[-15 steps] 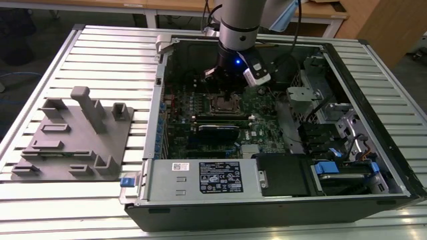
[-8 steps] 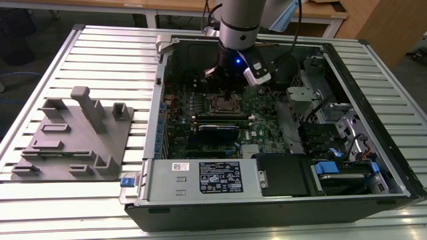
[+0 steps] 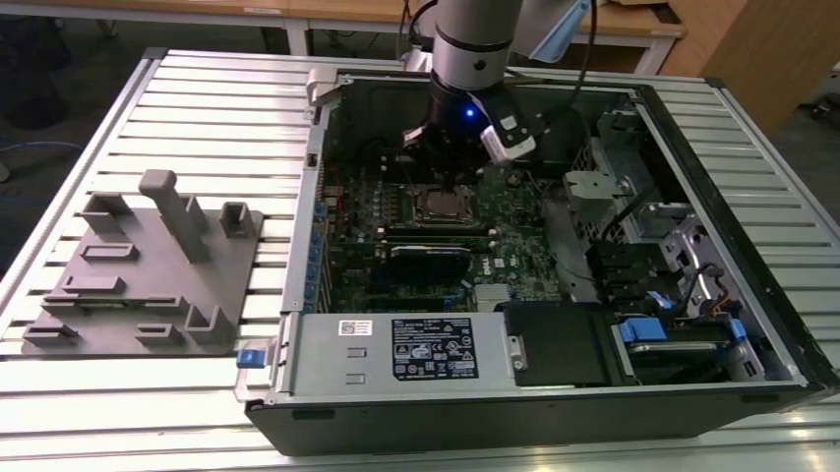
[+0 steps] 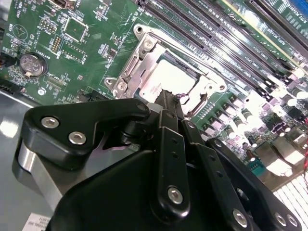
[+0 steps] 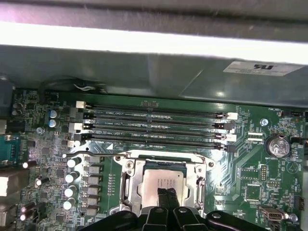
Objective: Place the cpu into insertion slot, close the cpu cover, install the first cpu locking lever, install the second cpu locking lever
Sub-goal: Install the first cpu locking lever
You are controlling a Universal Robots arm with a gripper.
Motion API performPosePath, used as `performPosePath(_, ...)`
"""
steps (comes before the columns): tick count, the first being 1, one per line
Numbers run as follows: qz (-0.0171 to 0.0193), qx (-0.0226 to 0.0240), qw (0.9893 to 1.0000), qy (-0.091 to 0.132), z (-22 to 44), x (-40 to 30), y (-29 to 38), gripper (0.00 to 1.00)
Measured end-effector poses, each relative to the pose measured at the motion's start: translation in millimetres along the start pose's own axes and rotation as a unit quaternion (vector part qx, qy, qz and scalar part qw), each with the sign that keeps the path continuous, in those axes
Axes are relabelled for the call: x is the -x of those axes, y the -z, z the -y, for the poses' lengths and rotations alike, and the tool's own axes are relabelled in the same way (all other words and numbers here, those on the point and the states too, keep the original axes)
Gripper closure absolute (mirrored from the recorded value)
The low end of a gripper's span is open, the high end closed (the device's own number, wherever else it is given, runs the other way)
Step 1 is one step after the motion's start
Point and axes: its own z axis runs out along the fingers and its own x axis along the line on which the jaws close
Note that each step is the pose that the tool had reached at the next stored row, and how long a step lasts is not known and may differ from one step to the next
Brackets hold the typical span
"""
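Grey moulded fixture (image 3: 145,275) sits on the slatted metal surface (image 3: 132,413), exterior view's left. Rightward, in the open black case (image 3: 525,425), your black pincer (image 5: 167,197), tips pressed together, hangs over the silver-grey square cpu (image 5: 161,180), seated inside the thin silver cpu cover frame (image 5: 131,184).

Robotics lab bench: an open desktop computer case (image 3: 525,383) lies on its side on a slatted aluminium table (image 3: 197,88), its green circuit board (image 5: 250,159) exposed. A grey robot arm (image 3: 470,49) hangs into the case, its gripper (image 5: 167,198) close over the board. A grey moulded fixture (image 3: 145,265) sits beside the case on the exterior view's left, and wooden desks (image 3: 630,25) stand beyond the case.
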Motion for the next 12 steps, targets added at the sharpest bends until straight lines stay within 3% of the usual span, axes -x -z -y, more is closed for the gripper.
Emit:
performPosePath(7, 0.0000, 0.0000, 1.0000, 0.000, -0.3, 0.1, 10.0, 0.90)
performPosePath(12, 0.0000, 0.0001, 1.0000, 0.000, -0.3, 0.1, 10.5, 0.90)
